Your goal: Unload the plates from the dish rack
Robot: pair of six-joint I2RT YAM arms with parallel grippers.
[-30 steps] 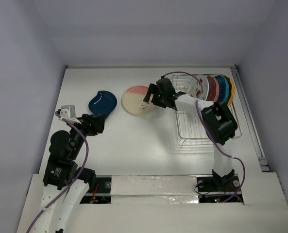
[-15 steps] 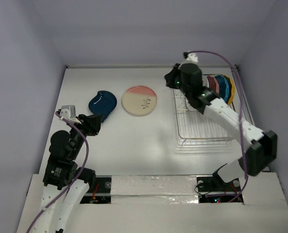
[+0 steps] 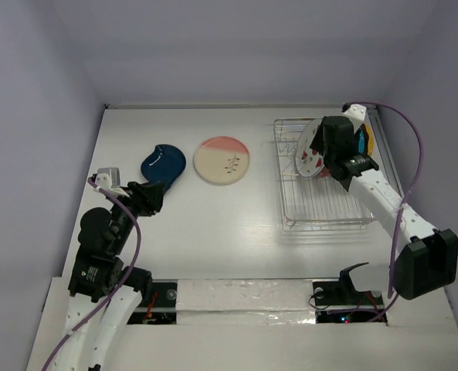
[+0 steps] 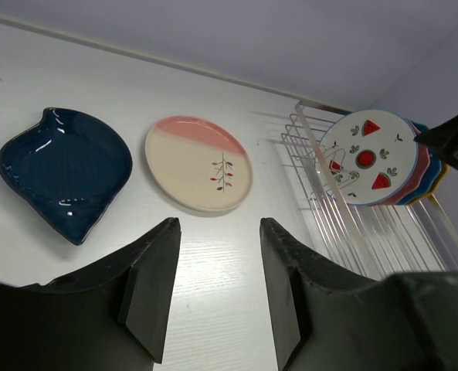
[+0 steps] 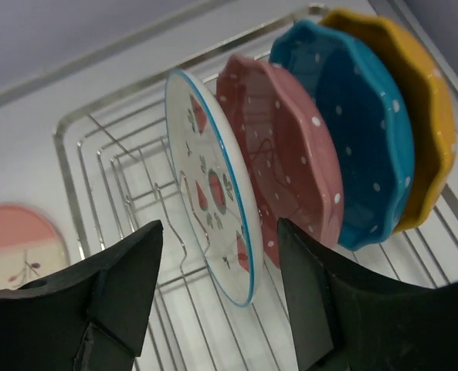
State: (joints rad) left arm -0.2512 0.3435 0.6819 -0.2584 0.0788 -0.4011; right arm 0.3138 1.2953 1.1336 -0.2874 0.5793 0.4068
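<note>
We are observing the right gripper [image 5: 217, 232], jaws wide apart and empty, hanging close by the white fruit plate [image 5: 213, 193], which is standing upright in the dish rack [image 3: 321, 205]. The right wrist view is separating the pink plate [image 5: 290, 154], teal plate [image 5: 352, 131] and yellow plate [image 5: 422, 100] crowding behind. The left gripper [image 4: 217, 232], likewise spread and empty, is facing the dark blue plate [image 4: 62, 170] and cream-and-pink plate [image 4: 198, 162] lying on the table [image 3: 213, 224].
</note>
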